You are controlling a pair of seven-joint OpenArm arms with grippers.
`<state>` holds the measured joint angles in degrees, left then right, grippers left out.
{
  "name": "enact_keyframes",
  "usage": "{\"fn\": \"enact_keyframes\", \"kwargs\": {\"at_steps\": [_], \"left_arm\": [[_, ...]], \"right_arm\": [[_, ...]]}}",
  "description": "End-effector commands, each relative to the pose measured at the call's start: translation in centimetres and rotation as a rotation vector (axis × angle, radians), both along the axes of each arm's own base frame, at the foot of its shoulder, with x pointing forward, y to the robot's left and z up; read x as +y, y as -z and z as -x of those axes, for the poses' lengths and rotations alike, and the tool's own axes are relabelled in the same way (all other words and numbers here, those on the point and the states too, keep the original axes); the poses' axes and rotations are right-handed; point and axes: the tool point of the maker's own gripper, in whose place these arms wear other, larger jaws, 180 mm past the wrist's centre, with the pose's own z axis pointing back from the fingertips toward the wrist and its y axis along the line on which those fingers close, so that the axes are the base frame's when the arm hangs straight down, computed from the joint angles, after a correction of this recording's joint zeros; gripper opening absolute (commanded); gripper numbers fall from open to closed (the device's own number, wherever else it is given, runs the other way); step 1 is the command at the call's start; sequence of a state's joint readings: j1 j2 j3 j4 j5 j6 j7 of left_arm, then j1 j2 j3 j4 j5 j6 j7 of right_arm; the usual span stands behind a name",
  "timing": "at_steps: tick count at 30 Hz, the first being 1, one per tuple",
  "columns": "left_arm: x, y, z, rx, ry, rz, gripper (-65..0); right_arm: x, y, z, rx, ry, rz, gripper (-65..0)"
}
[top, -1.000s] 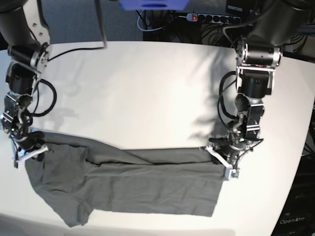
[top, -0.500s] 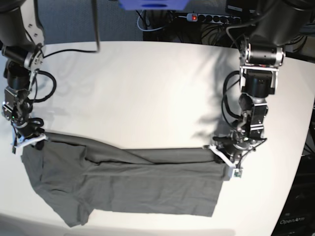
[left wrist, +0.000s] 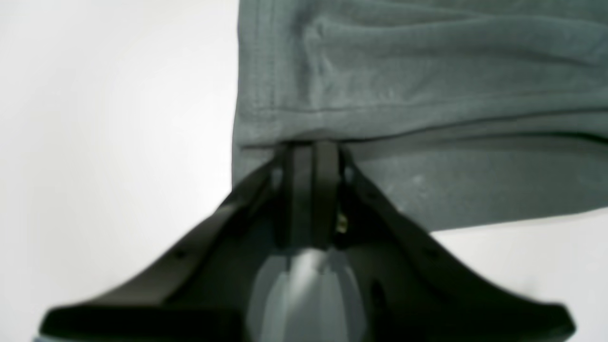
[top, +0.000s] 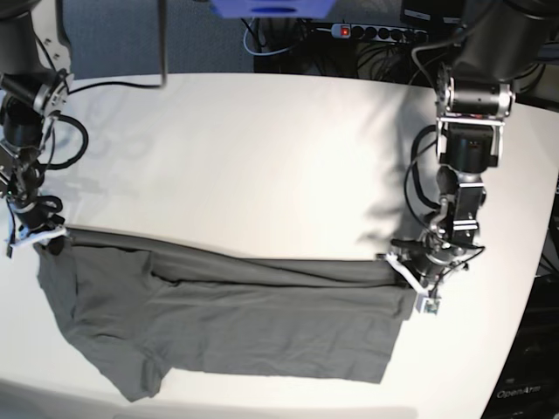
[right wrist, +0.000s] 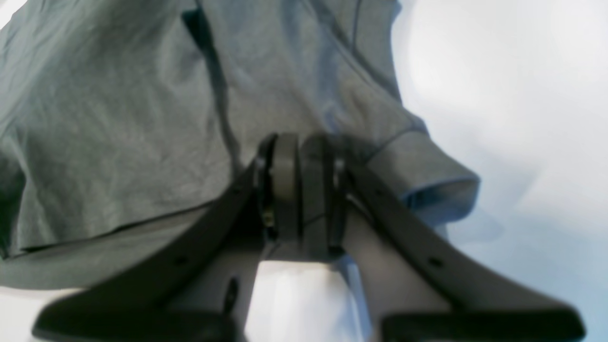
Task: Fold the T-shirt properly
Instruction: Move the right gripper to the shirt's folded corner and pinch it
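The dark grey T-shirt (top: 253, 323) lies folded lengthwise along the front of the white table (top: 262, 148), pulled taut along its far edge. My left gripper (top: 412, 278) is shut on the shirt's right far corner. In the left wrist view the closed fingertips (left wrist: 311, 149) pinch the hem of the T-shirt (left wrist: 427, 80). My right gripper (top: 37, 237) is shut on the left far corner by the sleeve. In the right wrist view its fingertips (right wrist: 301, 145) grip the T-shirt (right wrist: 118, 118) next to the sleeve cuff (right wrist: 427, 183). No white label shows.
A power strip (top: 376, 31) and cables lie behind the table's far edge. The table's curved right edge (top: 533, 288) runs close to my left arm. The shirt's near sleeve (top: 131, 375) reaches almost to the front edge.
Both grippers have moved apart, the right one left and away, the left one right, each holding the shirt. The far edge has stretched straighter.
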<state>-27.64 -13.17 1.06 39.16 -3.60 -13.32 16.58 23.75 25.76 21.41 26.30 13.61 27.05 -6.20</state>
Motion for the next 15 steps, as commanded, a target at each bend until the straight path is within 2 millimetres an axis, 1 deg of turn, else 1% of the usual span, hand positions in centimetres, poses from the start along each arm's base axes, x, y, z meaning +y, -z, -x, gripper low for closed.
{"fn": "enact_keyframes", "kwargs": {"at_steps": [1,5,6,8,12,15], "left_arm": [[1.7,0.0,0.1,0.035,-0.019,-0.065,-57.6],[0.5,-0.3,-0.1,0.003,0.086,-0.067,-57.6],[0.2,-0.3,0.0,0.003,0.11,-0.065,-57.6],[-0.2,-0.2,0.1,0.009,0.139,-0.075,-57.6],[-0.2,-0.1,0.1,0.011,0.153,-0.095,-57.7],[-0.1,-0.3,0.0,0.01,0.156,-0.103,-57.7]], "right_arm": [[-1.7,-0.2,0.8,0.041,0.009,0.037,-57.0],[-2.2,-0.4,1.0,0.041,0.013,0.046,-57.0],[-2.9,-0.8,1.1,0.041,0.018,0.057,-57.0],[-3.1,-0.9,1.1,0.041,0.02,0.061,-57.0],[-3.2,-1.3,0.7,0.03,0.021,0.062,-57.0],[-3.2,-1.3,0.8,0.032,0.021,0.062,-57.0]]}}
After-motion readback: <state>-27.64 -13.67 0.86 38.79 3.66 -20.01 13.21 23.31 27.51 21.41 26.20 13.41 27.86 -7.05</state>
